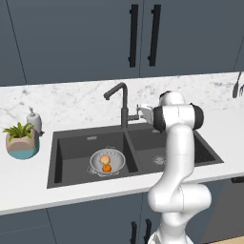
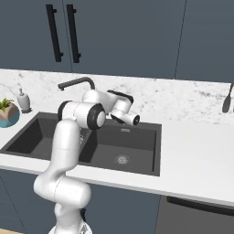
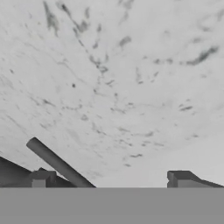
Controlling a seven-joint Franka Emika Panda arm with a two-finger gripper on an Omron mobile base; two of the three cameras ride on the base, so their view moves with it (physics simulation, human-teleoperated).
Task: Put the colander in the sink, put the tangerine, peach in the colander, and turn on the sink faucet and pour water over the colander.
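Colander [image 1: 107, 161] sits in sink [image 1: 71, 147] left basin, peach [image 1: 106, 159] and tangerine [image 1: 106, 167] inside. Step in hand: faucet [image 1: 123, 102]. Gripper [image 3: 111, 178] spread, empty, beside lever [image 3: 59, 164]. Next: nudge lever; 1 spout swing over colander.

The scene was lit evenly and softly, with no single light source to be made out. No glare was seen on the marble counter [image 1: 62, 102], and only faint shading lay inside the dark sink [image 1: 76, 157]. A soft highlight was carried by the white arm [image 1: 178, 157]. All three pictures were rendered at low resolution, so edges looked slightly blurred and blocky. No edge distortion was noticed.
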